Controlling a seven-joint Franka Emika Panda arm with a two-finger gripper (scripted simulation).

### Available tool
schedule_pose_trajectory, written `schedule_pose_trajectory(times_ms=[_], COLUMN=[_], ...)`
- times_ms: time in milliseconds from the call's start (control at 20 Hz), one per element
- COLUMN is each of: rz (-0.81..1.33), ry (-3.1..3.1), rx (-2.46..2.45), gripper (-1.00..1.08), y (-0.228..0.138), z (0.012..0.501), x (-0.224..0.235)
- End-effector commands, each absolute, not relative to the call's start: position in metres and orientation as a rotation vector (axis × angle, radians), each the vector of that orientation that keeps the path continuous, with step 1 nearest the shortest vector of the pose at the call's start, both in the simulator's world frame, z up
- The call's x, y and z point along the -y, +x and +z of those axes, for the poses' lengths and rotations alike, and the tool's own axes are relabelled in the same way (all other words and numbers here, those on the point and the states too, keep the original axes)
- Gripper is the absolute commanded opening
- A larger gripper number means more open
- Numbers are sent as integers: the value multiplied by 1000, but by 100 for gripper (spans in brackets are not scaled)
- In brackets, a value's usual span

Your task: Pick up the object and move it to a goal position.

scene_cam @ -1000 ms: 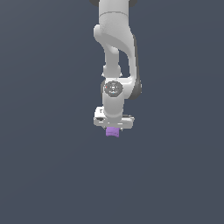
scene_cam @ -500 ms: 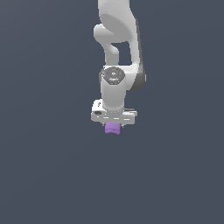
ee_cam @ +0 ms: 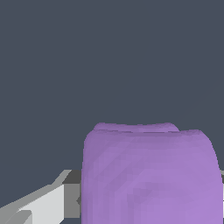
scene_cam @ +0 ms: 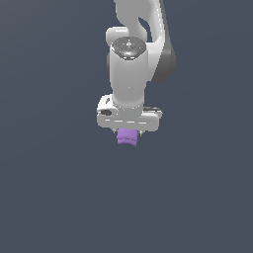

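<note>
The object (scene_cam: 127, 137) is a small light-purple blocky piece with a curved notch on its lower edge. It hangs just below the white hand of my arm in the exterior view. My gripper (scene_cam: 128, 134) is shut on it, and the fingers are mostly hidden behind the hand and the piece. In the wrist view the object (ee_cam: 148, 175) fills the lower part of the picture, with one white finger (ee_cam: 39, 205) showing beside it. No goal marker shows in either view.
The white arm (scene_cam: 133, 59) rises straight above the hand toward the top of the exterior view. A plain dark grey surface (scene_cam: 54, 197) lies all around it.
The arm has risen with the object in its grip, and the hand now stands higher and looks larger in the exterior view.
</note>
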State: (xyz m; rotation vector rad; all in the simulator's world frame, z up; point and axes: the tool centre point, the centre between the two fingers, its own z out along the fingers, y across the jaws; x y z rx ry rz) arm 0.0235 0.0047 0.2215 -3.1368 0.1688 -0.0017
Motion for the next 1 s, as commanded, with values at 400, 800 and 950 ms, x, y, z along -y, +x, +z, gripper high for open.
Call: schedule_pose_trajectory(times_ms=[400,800,950], rz=[0,0,0], ry=[-3137,-3137,-3137], rx=[-169,-170,-170], gripper=[-100,-100,-100], y=[51,68,74], z=[321,375,391], x=[-4,-4,-4])
